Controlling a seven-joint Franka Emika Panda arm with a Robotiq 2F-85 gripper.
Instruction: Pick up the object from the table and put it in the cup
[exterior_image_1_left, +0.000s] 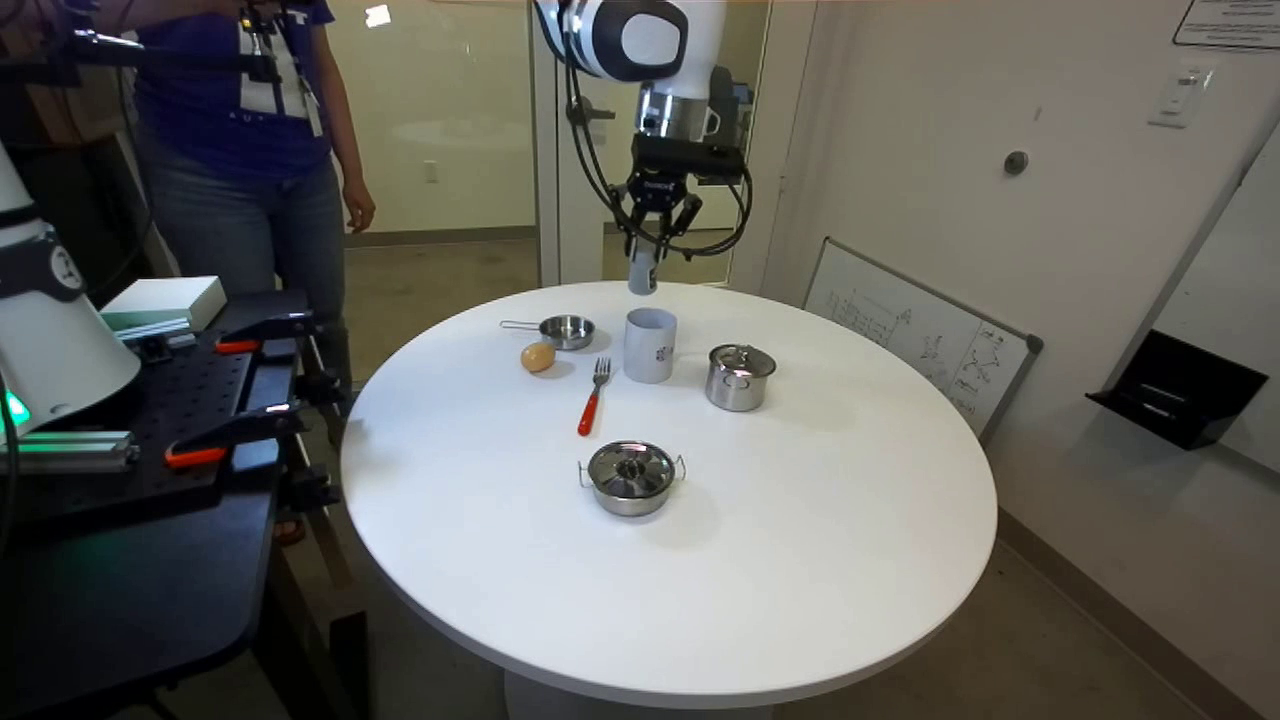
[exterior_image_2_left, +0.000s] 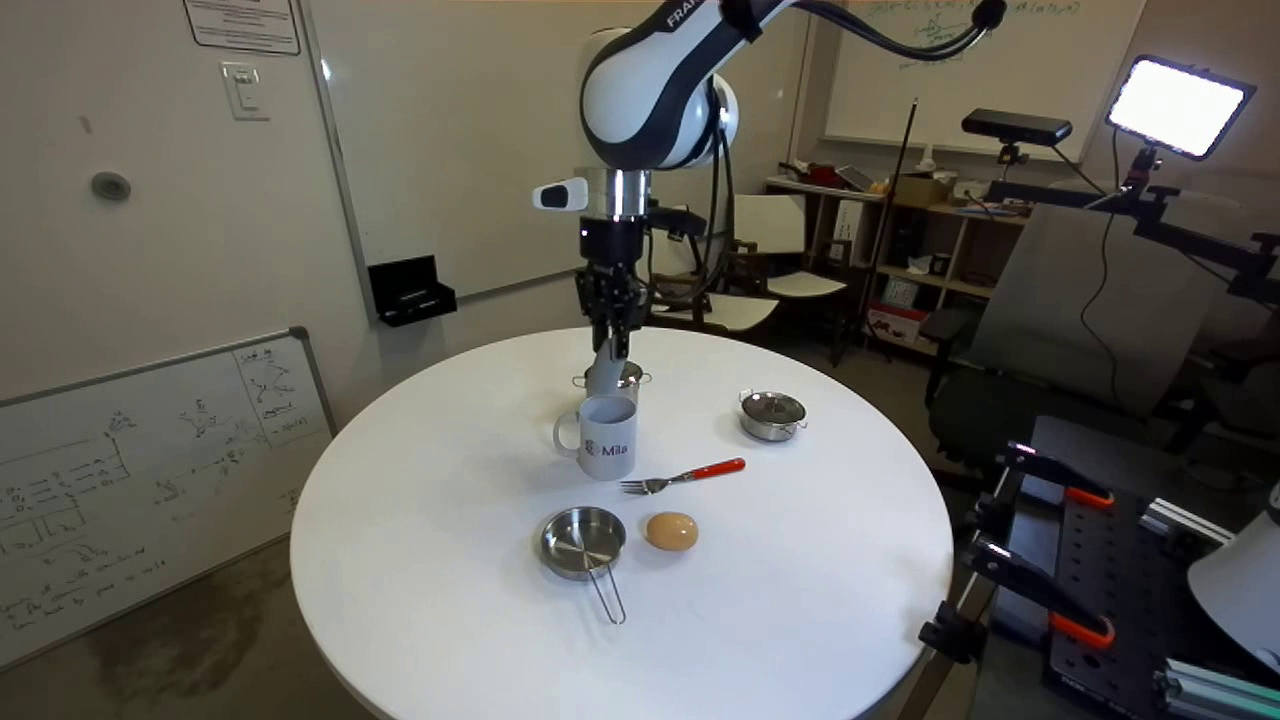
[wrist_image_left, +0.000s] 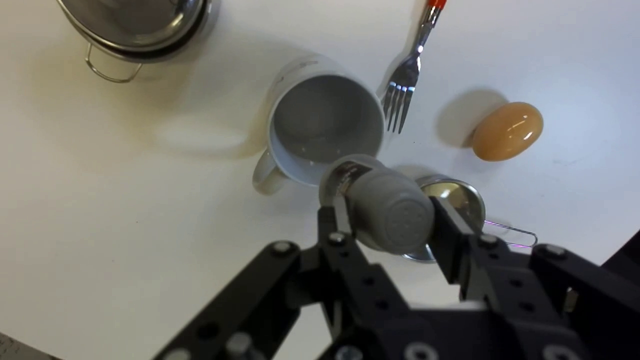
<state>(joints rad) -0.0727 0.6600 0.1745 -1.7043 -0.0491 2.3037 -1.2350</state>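
Observation:
The object in my grip is a pale grey shaker with small holes in its top and a dark label; it shows in both exterior views (exterior_image_1_left: 642, 276) (exterior_image_2_left: 602, 376) and the wrist view (wrist_image_left: 392, 217). My gripper (exterior_image_1_left: 646, 248) is shut on it and holds it off the table, tilted in an exterior view. The cup is a white mug, upright on the table, in both exterior views (exterior_image_1_left: 646, 352) (exterior_image_2_left: 612, 446); its handle and empty inside show in the wrist view (wrist_image_left: 325, 117). The shaker's lower end is above the mug's rim level and overlaps the rim edge in the wrist view.
On the round white table (exterior_image_1_left: 800, 560) stand a small steel pan (exterior_image_2_left: 575, 550), an egg-like orange ball (exterior_image_2_left: 672, 532), a red-handled fork (exterior_image_2_left: 690, 476), a tall lidded steel pot (exterior_image_1_left: 738, 385) and a low lidded pot (exterior_image_1_left: 632, 480). The fork lies close beside the mug.

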